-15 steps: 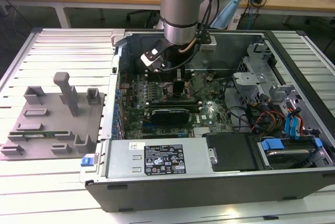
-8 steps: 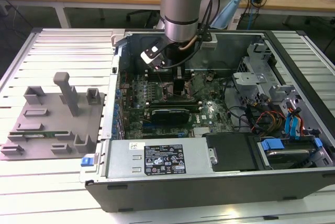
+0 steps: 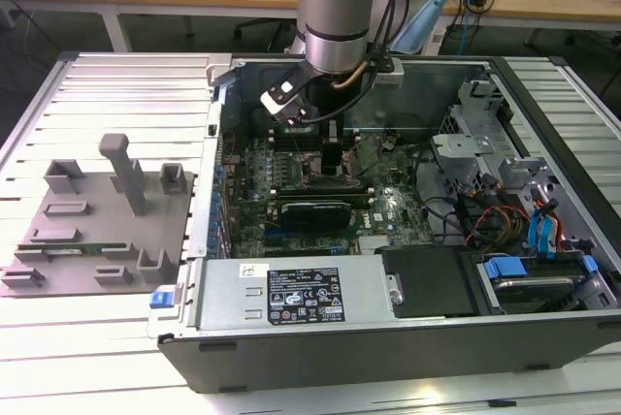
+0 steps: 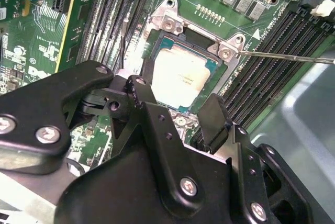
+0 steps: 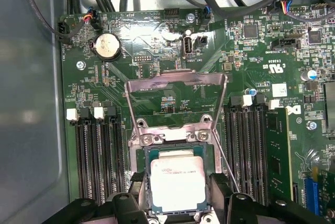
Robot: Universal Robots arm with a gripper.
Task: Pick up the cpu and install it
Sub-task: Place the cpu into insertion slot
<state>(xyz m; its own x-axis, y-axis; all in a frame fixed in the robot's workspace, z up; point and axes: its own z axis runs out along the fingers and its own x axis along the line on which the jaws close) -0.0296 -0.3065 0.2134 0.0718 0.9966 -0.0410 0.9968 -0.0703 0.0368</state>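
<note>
In the second wrist view the claw [image 5: 178, 185] covered part of the cpu's [image 5: 175, 171] near edge. In the exterior view the arm [image 3: 338, 8] hid whatever lay under the claw.

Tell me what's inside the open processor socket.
The cpu lies in the socket, silvery top up, with the hinged plate raised. Whatever is beneath the chip is covered.

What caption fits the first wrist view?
Open claw flanks the cpu lying in the socket, load plate raised.

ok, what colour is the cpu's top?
Pale silvery metal. The cpu shows best in the first wrist view.
</note>
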